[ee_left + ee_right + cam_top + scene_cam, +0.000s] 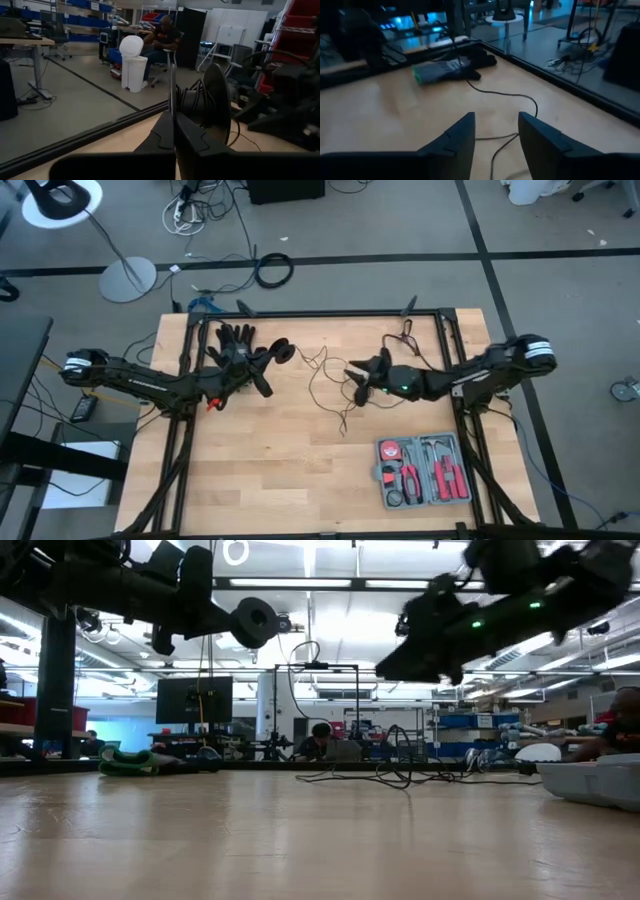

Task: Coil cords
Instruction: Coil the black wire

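Two grippers flank the wire [325, 385], which lies loose mid-table. Left gripper [268, 357] is pinched on the disc [284, 351], lifted near the glove [236, 336]. Right gripper [352, 377] is spread just beside the wire; best to regrip low on the slack, then loop toward the disc.

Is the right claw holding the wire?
No, in the right wrist view the right claw is open, and the wire lies on the table beyond its fingers.
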